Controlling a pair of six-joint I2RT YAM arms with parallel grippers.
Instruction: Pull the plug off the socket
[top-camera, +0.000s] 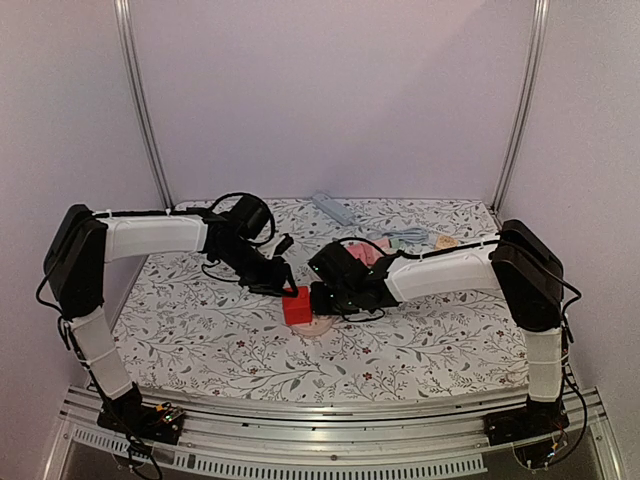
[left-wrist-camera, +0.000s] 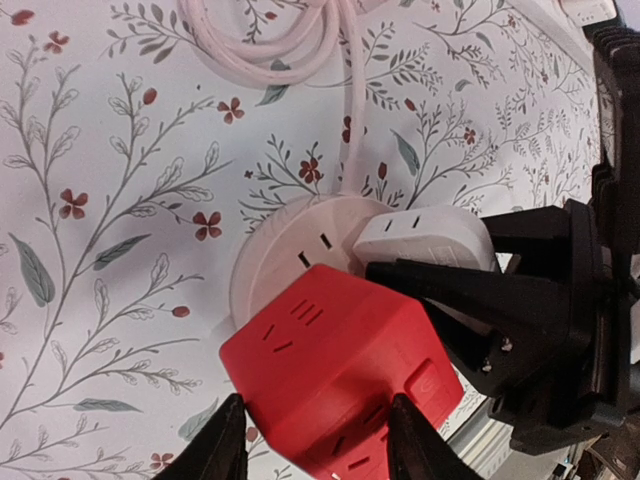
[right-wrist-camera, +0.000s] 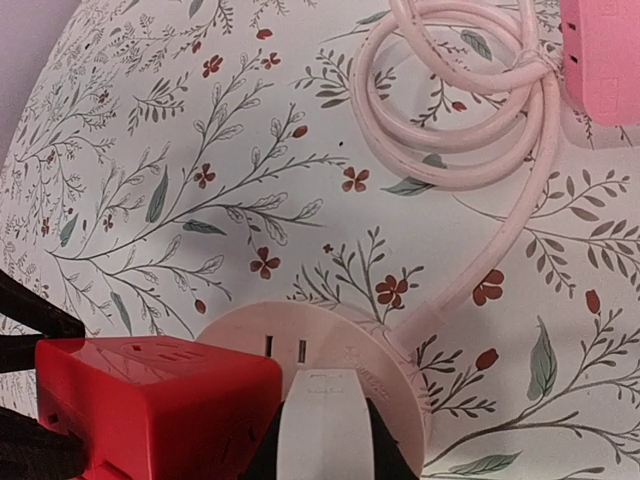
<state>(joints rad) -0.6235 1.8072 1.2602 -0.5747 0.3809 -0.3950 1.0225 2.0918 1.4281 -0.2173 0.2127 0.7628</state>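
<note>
Mid-table (top-camera: 420, 340), the round socket (left-wrist-camera: 290, 250) carries the red cube (left-wrist-camera: 340, 370) and the white plug (left-wrist-camera: 425, 235). The left gripper (left-wrist-camera: 315, 440) pinches the red cube and the right gripper (right-wrist-camera: 325, 450) clamps the white plug. Both grips look set, and I judge only the pull itself remains.
</note>
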